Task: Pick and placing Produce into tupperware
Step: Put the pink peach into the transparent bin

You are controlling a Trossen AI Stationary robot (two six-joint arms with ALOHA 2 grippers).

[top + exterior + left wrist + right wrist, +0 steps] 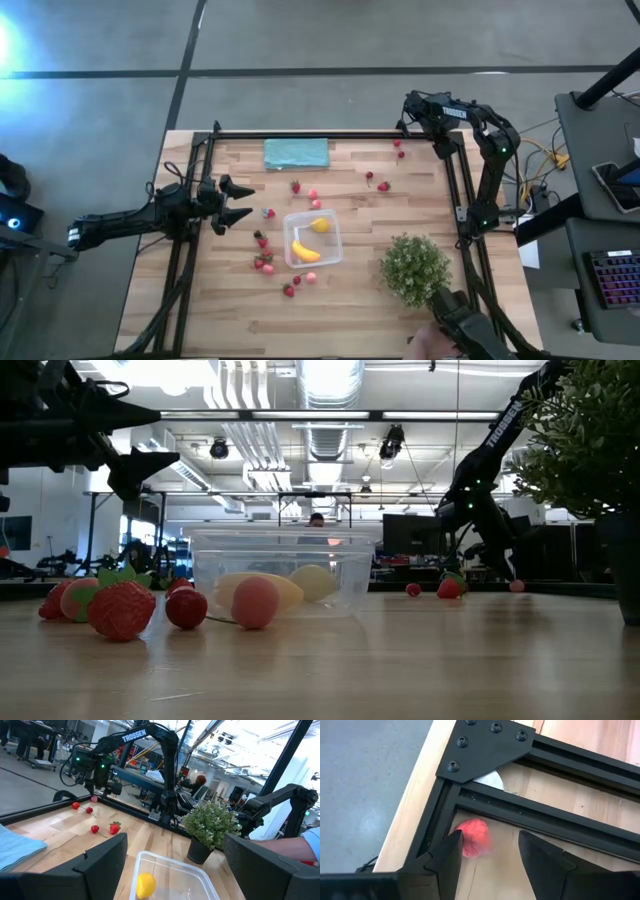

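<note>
Now your right end effector (pixel 487 852) is hovering spread over a pink fruit (pixel 472 837) in the bench's corner, framing it for pickup; your left end effector (pixel 240 201) is waiting spread near the tupperware (pixel 313 240).

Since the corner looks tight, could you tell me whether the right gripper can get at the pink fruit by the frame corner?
Probably yes: the right gripper is open right over the pink fruit, with nothing between them, though the black frame crowds one finger.
</note>
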